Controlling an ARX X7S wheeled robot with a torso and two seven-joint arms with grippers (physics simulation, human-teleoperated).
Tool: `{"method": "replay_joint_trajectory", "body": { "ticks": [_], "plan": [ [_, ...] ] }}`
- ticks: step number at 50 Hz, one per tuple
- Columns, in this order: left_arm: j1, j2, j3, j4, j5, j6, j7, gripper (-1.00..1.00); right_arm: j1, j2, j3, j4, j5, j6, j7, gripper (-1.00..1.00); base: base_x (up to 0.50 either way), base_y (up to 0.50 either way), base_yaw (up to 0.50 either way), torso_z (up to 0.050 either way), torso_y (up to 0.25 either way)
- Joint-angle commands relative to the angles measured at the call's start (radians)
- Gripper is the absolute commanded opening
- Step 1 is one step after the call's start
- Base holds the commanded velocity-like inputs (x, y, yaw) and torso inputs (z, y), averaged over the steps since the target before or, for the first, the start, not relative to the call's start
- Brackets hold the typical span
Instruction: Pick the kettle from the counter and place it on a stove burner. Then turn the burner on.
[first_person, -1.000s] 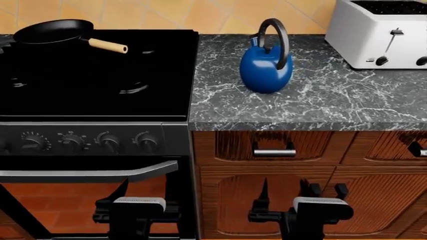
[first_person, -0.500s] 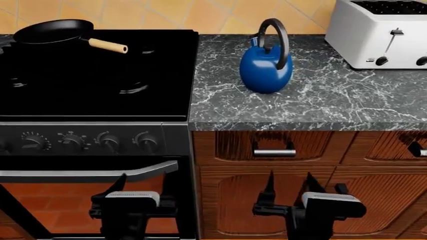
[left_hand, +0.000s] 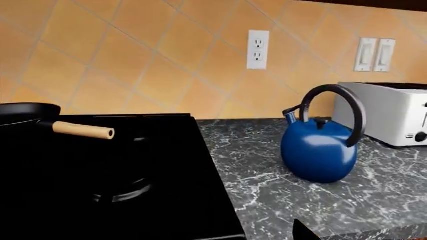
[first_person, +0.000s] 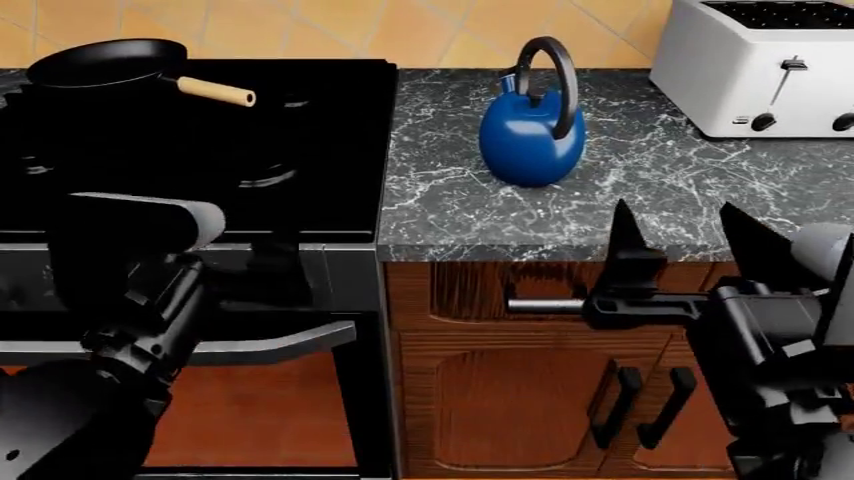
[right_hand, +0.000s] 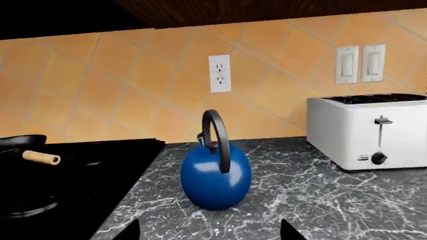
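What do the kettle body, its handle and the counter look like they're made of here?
The kettle body looks like glossy blue enamelled or painted metal, given its soft highlights. Its arched handle is dark grey and duller, perhaps coated metal or plastic; the render leaves that open. The counter looks like polished dark marble: black-grey with irregular white veining.

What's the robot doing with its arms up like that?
It is getting ready to fetch the blue kettle, which sits untouched on the marble counter between the stove and the white toaster. The right tool, jaws open, is raised at the counter's front edge, facing the kettle. The left arm is up in front of the stove. A frying pan sits on a back burner.
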Motion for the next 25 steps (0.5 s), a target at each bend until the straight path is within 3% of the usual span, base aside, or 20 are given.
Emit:
{"method": "replay_joint_trajectory", "body": {
  "ticks": [1,11,25],
  "plan": [
    [-0.175,-0.036,-0.137,0.015,-0.242,-0.281,-0.090,1.00,0.172,0.176,0.065,-0.073,0.394,0.138,0.215,1.00,0.00,0.00,0.00,0.000,0.000],
    [-0.179,-0.034,-0.153,0.014,-0.294,-0.288,-0.108,1.00,0.199,0.168,0.042,-0.059,0.371,0.146,0.207,1.00,0.03,0.00,0.00,0.000,0.000],
    [-0.163,-0.049,-0.162,0.014,-0.312,-0.268,-0.109,1.00,0.228,0.181,0.022,-0.053,0.399,0.142,0.234,1.00,0.19,0.00,0.00,0.000,0.000]
  ]
}}
